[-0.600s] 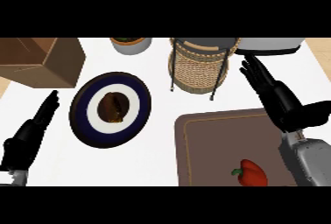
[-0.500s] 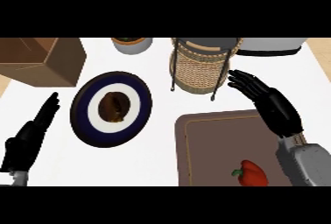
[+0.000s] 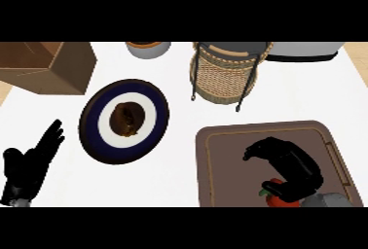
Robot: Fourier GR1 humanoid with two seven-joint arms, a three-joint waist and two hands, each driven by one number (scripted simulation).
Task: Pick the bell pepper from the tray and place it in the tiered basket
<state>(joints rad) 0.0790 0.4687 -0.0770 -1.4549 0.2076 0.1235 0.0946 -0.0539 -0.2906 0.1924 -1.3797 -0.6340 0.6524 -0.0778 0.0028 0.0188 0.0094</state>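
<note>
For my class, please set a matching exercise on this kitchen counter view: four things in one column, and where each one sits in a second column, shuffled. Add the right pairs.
Things
1. bell pepper
2. plate
3. tiered basket
4. left hand

Places
A. at the view's left edge, resting open
B. on the brown tray, under the right hand
C. left of the tray, with a dark brown food item on it
D. behind the tray, towards the counter's back

Pairs: 1-B, 2-C, 3-D, 4-A
</note>
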